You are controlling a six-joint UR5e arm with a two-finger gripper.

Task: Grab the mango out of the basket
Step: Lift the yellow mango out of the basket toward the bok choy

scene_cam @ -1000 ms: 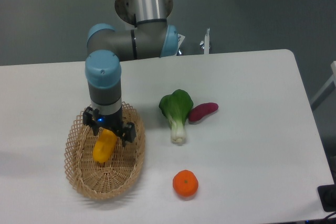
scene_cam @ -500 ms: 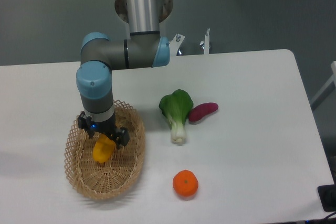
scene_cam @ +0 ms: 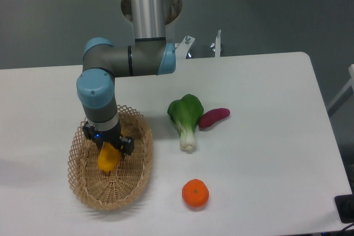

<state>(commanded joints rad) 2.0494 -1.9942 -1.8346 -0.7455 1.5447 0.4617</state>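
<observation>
Nearest the camera, a round orange (scene_cam: 195, 193) sits on the white desk (scene_cam: 265, 153). Left of it lies the wicker basket (scene_cam: 110, 161), with the mango (scene_cam: 108, 157) inside, toward its upper half. The gripper (scene_cam: 108, 143) reaches straight down into the basket, its fingers (scene_cam: 126, 146) straddling the mango's upper end; whether they squeeze it cannot be told. Farther back, a bok choy (scene_cam: 186, 117) touches a purple sweet potato (scene_cam: 214, 117).

White table (scene_cam: 265, 153): basket (scene_cam: 88, 189), bok choy (scene_cam: 186, 115), sweet potato (scene_cam: 214, 117), orange (scene_cam: 195, 193).
</observation>
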